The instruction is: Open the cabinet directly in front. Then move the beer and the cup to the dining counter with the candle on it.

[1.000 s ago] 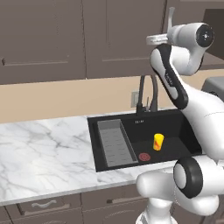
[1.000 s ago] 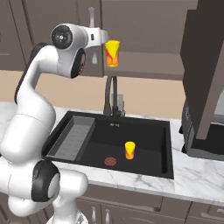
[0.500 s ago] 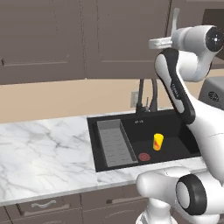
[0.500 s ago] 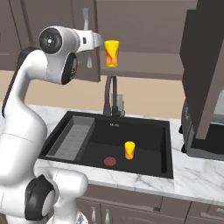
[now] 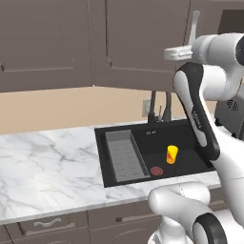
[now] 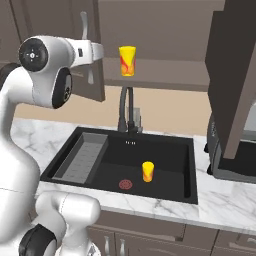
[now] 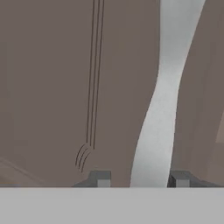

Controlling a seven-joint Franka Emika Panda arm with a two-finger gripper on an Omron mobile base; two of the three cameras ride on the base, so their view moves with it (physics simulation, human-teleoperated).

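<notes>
My gripper [image 7: 140,179] is raised to the dark wall cabinet [image 5: 138,43] and open around the long silver handle [image 7: 162,109] of its left door [image 6: 97,85], which stands partly swung out. In the base views the gripper [image 6: 89,52] [image 5: 190,45] sits mid-handle. The right door [image 6: 235,75] hangs wide open. On the cabinet shelf stands the yellow cup [image 6: 127,60] with red markings. The beer is hidden. The dining counter and candle are out of view.
Below lies a black sink [image 6: 185,150] in a white marble counter [image 5: 47,162], with a dark faucet [image 6: 127,110] and a ribbed tray [image 5: 125,157]. A second small yellow-orange cup [image 6: 147,171] stands in the basin. A dark appliance [image 6: 225,160] sits at the right.
The hand has drawn back toward the base with the handle, and the left door has swung further out. The cups have not moved.
</notes>
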